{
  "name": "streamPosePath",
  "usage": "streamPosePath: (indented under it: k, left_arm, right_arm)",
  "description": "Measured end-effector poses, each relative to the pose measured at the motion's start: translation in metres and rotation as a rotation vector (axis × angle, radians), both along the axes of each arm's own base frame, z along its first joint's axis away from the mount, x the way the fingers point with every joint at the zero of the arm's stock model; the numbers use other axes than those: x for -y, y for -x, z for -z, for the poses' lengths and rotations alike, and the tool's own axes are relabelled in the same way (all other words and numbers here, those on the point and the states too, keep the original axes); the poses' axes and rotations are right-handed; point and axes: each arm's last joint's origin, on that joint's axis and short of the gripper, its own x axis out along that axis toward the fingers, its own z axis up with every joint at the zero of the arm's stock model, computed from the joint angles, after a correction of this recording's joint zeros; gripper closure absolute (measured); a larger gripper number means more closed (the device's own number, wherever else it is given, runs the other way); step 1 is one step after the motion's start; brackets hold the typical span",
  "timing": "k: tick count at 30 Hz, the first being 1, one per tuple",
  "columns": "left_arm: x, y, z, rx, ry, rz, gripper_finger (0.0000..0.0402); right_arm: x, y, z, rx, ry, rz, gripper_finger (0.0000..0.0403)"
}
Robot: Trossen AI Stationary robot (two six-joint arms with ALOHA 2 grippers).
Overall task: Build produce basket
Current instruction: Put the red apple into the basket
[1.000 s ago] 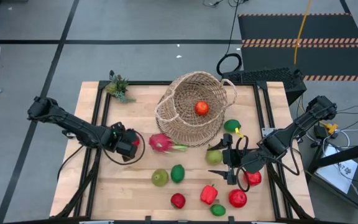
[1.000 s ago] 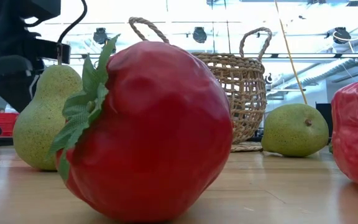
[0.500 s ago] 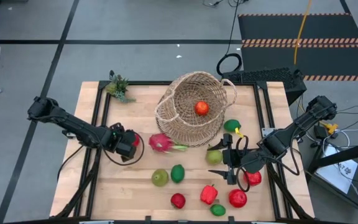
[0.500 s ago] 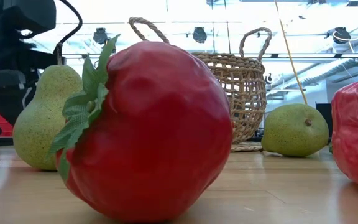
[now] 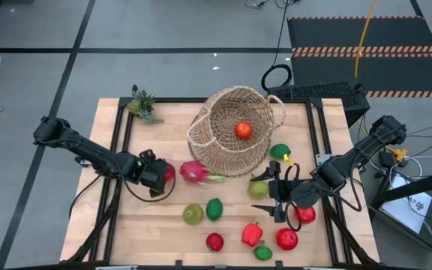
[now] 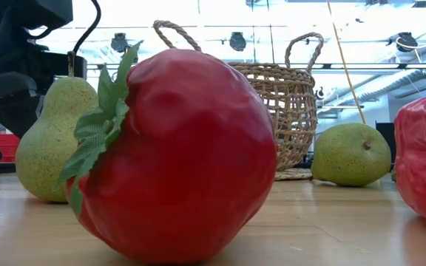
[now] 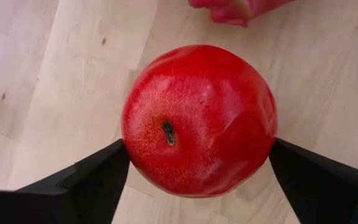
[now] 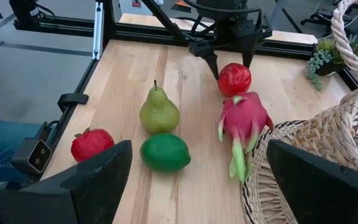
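The tan wicker basket (image 5: 216, 142) lies tilted at the table's far middle, with an orange-red tomato (image 5: 243, 130) inside. Produce is spread over the near half: a pink dragonfruit (image 5: 195, 172), a pear (image 5: 193, 214), a lime (image 5: 214, 208), a red pepper (image 5: 251, 234) and other red and green pieces. My left gripper (image 5: 163, 172) points down over a red apple (image 7: 197, 118) left of the dragonfruit, still open around it. My right gripper (image 5: 276, 196) hangs open above the table's right side, beside a green pear (image 5: 258, 187), with nothing between its fingers. My left gripper has the red apple between its two fingers, one fingertip (image 7: 114, 165) beside each of the apple's opposite sides (image 7: 132, 146). The fingers come steeply from above, slanting from the table's left. The apple sits on the table, its stem pit toward the camera.
A small green spiky plant (image 5: 142, 104) stands at the far left corner. In the low view a big red fruit (image 6: 176, 155) fills the front, with pears (image 6: 350, 154) behind it. Bare wood shows at the near left (image 5: 141, 225).
My left gripper has edged a little toward the dragonfruit and tipped slightly over the red apple. The right arm and the produce have kept still.
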Motion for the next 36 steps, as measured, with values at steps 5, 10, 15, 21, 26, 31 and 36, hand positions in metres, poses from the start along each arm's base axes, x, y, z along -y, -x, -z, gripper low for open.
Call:
streamPosePath:
  k: [5,10,15,21,26,31,36]
  left_arm:
    - [0.001,-0.002,0.000,0.013,-0.001,0.024,0.0070]
    - [0.001,-0.003,-0.001,0.030,0.003,0.028,0.0067]
    - [0.001,-0.003,-0.001,0.029,0.001,0.040,0.0069]
    - [0.002,-0.004,-0.017,0.072,0.020,0.071,0.0079]
    - [0.005,-0.011,-0.047,0.175,0.039,0.113,0.0067]
    - [0.008,-0.020,-0.080,0.271,0.031,0.178,0.0066]
    - [0.010,-0.029,-0.112,0.378,-0.008,0.240,0.0065]
  right_arm:
    - [0.000,0.000,0.000,0.000,0.000,0.000,0.0035]
    - [0.000,0.000,0.000,0.000,0.000,0.000,0.0035]
    - [0.000,0.000,0.000,0.000,0.000,0.001,0.0035]
    - [0.000,0.000,0.000,0.000,0.000,0.001,0.0035]
    - [0.001,-0.001,0.000,0.002,0.002,0.008,0.0035]
    - [0.001,-0.001,0.000,0.002,0.001,0.009,0.0035]
    - [0.001,-0.001,0.000,0.002,0.003,0.008,0.0035]
